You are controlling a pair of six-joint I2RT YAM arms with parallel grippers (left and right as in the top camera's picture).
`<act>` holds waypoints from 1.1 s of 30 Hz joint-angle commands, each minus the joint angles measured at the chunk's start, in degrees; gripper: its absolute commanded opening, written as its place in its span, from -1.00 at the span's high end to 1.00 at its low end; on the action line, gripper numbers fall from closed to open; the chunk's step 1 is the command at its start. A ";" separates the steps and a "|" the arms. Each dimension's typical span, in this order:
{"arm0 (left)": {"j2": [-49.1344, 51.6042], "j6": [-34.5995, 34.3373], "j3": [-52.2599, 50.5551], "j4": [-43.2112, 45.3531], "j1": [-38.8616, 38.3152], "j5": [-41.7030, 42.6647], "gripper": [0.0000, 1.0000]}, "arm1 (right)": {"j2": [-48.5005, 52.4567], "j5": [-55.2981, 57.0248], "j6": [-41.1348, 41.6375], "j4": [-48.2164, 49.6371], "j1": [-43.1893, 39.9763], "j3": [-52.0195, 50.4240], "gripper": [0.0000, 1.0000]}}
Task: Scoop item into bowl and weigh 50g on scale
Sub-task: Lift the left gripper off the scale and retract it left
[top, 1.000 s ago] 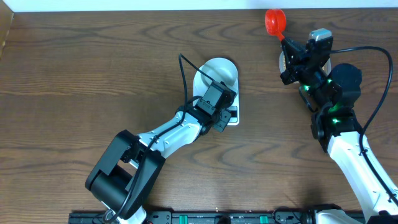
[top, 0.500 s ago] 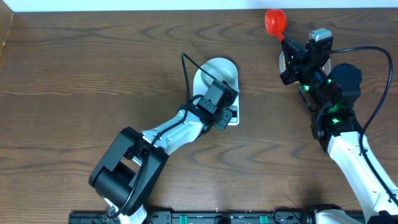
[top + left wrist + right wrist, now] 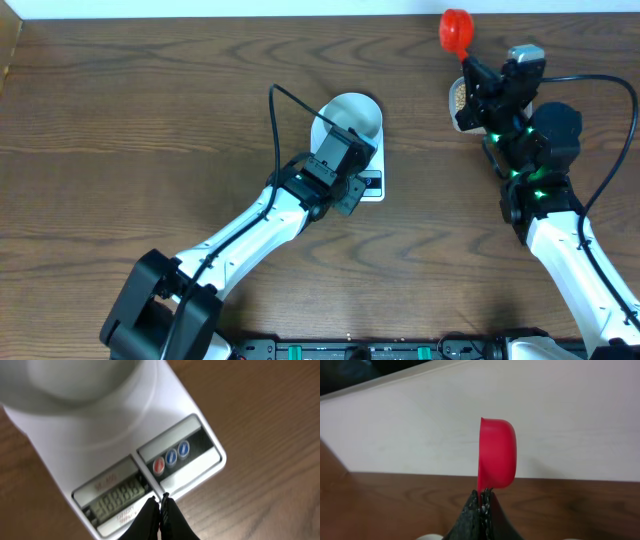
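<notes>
The white scale (image 3: 115,445) lies mid-table with the pale bowl (image 3: 352,116) on its platform; in the left wrist view the bowl (image 3: 85,380) is a blurred rim at the top. My left gripper (image 3: 161,501) is shut and empty, its tips at the scale's near edge between the LCD (image 3: 117,502) and the round buttons (image 3: 171,456). My right gripper (image 3: 482,494) is shut on the handle of a red scoop (image 3: 497,455), held out level near the back edge (image 3: 456,30). A few tan items (image 3: 457,95) show under the right arm.
The left arm (image 3: 240,235) stretches diagonally from the front left to the scale (image 3: 372,186). The right arm (image 3: 545,190) runs along the right side. A white wall borders the table's far edge (image 3: 200,10).
The left arm's elbow swung left and lower while its shut gripper stayed at the scale's display end. The right gripper carried the red scoop slightly right and farther back.
</notes>
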 commanded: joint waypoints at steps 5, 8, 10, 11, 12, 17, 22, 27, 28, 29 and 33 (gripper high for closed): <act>-1.22 -0.66 0.20 -3.74 0.26 -3.43 0.85 | 3.19 5.05 5.75 3.61 -0.50 2.01 0.98; -1.31 -0.63 0.20 -5.81 0.26 -7.23 0.27 | 5.81 4.76 6.34 4.07 -0.48 3.58 0.98; -1.73 -0.66 0.20 -7.80 0.26 -8.66 -0.49 | 7.26 4.13 6.51 4.11 -0.48 4.81 0.98; -2.14 -0.66 0.20 -8.85 0.26 -9.14 -0.68 | 7.93 3.72 6.51 4.11 -0.48 5.53 0.98; -2.73 -0.63 0.20 -9.99 0.26 -9.38 -0.82 | 8.39 3.32 6.51 4.11 -0.48 6.08 0.98; -7.45 -0.63 0.20 -13.38 0.26 -10.03 -0.93 | 10.01 3.08 6.47 4.09 -0.48 8.94 0.98; -10.23 -0.63 0.17 -14.34 0.24 -15.93 -0.93 | 11.15 3.04 6.47 4.72 -0.44 10.78 0.98; -10.32 -0.04 0.20 -12.55 0.26 -16.04 -0.94 | 12.13 3.06 6.47 5.18 -0.44 11.50 0.98; -10.71 3.08 0.20 -12.22 0.28 -13.84 -0.94 | 12.13 3.06 6.47 5.35 -0.44 11.52 0.98; -11.37 8.94 0.37 -13.14 0.50 -8.81 -0.93 | 12.13 3.06 6.45 5.49 -0.44 11.52 0.98; -14.86 20.20 1.81 -19.50 5.27 9.55 -0.94 | 12.13 2.82 5.60 5.55 -0.44 11.50 0.98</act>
